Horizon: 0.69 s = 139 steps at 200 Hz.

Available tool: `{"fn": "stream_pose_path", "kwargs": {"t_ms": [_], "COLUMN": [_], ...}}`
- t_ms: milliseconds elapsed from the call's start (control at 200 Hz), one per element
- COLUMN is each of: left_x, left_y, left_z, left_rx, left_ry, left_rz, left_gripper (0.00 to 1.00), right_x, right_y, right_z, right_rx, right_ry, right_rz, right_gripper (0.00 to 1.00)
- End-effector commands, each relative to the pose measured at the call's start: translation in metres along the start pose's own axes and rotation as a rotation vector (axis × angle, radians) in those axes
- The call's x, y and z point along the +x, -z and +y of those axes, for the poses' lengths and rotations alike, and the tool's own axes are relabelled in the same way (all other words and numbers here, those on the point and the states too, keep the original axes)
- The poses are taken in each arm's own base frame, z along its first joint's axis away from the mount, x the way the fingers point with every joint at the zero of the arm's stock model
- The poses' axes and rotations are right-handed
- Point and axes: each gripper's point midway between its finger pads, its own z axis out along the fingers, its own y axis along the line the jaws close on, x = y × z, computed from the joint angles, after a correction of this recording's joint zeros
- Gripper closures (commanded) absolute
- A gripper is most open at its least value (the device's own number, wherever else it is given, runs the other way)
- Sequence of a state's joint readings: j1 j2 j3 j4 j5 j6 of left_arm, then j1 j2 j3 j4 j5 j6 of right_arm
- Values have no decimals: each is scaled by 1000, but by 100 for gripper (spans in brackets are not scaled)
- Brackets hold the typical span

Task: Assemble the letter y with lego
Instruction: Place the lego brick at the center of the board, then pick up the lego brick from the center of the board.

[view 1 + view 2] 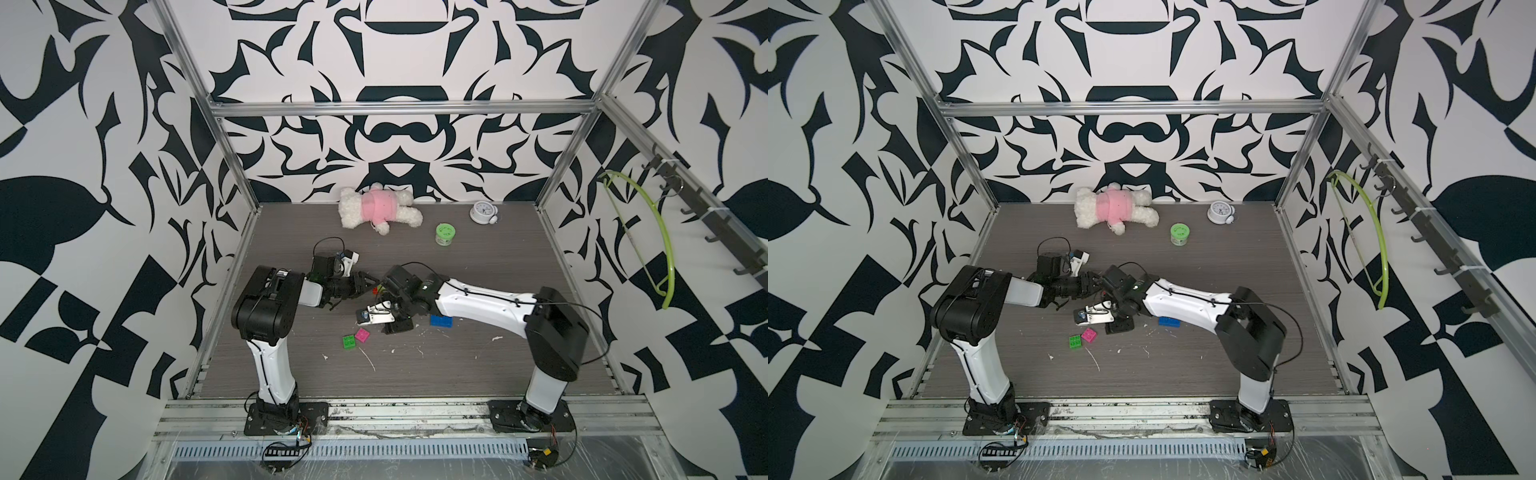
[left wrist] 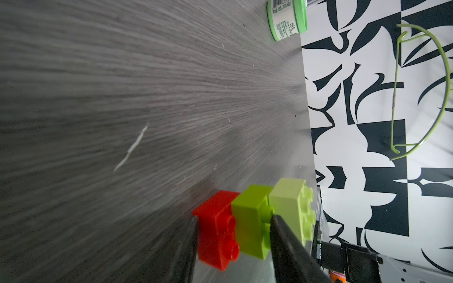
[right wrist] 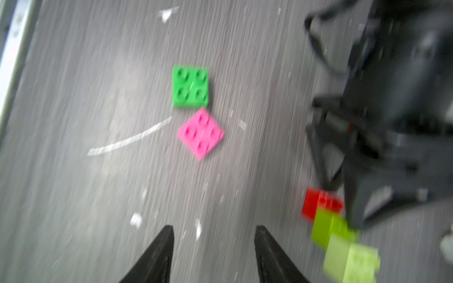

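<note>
Both top views: bright, even diffuse light, soft shadows on the table (image 1: 478, 374), wide-angle bowing at edges. Left wrist: table streaky, red brick (image 2: 215, 232) sharp. Right wrist: motion blur throughout, green brick (image 3: 190, 85) soft

Colours as I see them: red brick (image 2: 217, 235), lime brick (image 2: 252, 225), pale yellow-green brick (image 2: 289, 208), green brick (image 3: 190, 85), pink brick (image 3: 200, 133), blue brick (image 1: 442, 321); table (image 1: 457, 374), grey wood grain with white flecks; walls (image 1: 83, 124), black swirls on white; jar (image 1: 444, 235), green; plush (image 1: 376, 205), white with pink top.

Left arm (image 1: 266, 307): reaches inward.
Left pincer (image 2: 232, 219): clamped on brick stack (image 2: 250, 227).
Right arm (image 1: 478, 305): reaches inward.
Right pincer (image 3: 214, 227): jaws apart, empty.
</note>
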State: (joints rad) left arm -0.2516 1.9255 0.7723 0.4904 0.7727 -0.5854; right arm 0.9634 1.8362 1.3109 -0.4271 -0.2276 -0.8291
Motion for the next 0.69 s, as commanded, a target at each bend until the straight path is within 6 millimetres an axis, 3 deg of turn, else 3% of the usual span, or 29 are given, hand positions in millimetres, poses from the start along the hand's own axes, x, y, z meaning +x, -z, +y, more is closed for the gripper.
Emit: {"fn": "stream_pose_path", "kwargs": {"t_ms": [0,305,690], "left_x": [68,69,69], "left_y": [4,3,3], "left_z": [75,75,75], "left_rx": [-273,-272,-272], "left_ry": [233,236,236], "left_rz": [136,139,140], "left_gripper": [49,49,49], "right_x": [-41,-68,-67], "right_y": [-7,-30,-47], "right_z": [-13,-9,9], "right_rx": [48,30,-41], "right_ry": [3,-53,-124], "right_rz": [-129,-237,-229], "right_gripper": [44,44,47]}}
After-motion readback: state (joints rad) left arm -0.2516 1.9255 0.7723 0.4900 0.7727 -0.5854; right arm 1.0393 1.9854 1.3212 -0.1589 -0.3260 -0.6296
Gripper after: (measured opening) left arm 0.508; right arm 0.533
